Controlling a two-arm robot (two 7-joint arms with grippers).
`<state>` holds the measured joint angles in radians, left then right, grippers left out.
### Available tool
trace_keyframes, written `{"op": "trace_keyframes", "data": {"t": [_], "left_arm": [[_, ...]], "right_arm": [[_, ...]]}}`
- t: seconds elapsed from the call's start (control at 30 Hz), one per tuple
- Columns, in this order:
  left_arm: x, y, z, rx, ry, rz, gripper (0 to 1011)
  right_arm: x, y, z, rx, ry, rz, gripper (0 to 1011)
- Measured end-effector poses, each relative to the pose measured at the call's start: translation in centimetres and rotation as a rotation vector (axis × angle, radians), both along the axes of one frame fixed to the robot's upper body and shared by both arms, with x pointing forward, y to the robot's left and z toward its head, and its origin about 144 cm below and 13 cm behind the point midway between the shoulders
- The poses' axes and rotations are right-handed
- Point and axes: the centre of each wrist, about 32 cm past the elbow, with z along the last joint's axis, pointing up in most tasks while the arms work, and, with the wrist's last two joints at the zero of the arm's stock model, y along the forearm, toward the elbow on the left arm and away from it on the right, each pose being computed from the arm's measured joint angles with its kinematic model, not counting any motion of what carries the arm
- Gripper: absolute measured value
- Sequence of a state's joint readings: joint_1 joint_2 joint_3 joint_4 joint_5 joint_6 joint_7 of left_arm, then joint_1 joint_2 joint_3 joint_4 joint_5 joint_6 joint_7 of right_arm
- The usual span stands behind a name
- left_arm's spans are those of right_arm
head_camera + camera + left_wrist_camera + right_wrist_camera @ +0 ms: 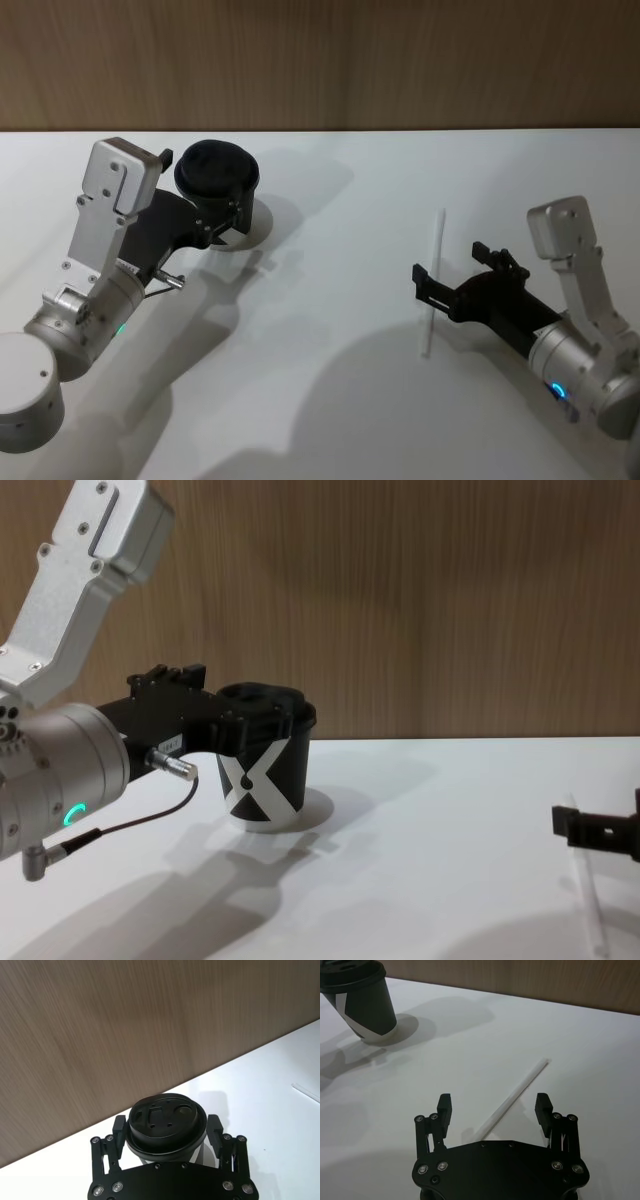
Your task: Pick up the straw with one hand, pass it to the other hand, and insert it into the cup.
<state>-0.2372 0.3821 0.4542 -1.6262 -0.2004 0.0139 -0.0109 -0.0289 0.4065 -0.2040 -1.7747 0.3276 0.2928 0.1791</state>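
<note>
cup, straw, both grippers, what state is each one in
cup: upright on the table, lid on.
straw: lying flat on the table, not held.
left gripper: around the cup at lid height, grip unclear.
right gripper: open, one finger on each side of the straw.

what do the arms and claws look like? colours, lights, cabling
Both arms: silver cylindrical wrists with pale grey boxy links. Left claw and right claw are black, with screw heads along their base plates. Left wrist carries a green ring light and a thin black cable on a metal plug. Right wrist shows a small blue-green light.
</note>
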Motion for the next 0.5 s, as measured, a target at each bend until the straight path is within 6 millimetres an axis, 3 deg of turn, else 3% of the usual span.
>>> {"op": "trace_keyframes", "data": {"t": [0.5], "left_arm": [[0.00,0.00,0.00,0.000,0.000,0.000,1003]], "right_arm": [[-1.02,0.12,-0.03,0.000,0.055,0.043,1001]]}}
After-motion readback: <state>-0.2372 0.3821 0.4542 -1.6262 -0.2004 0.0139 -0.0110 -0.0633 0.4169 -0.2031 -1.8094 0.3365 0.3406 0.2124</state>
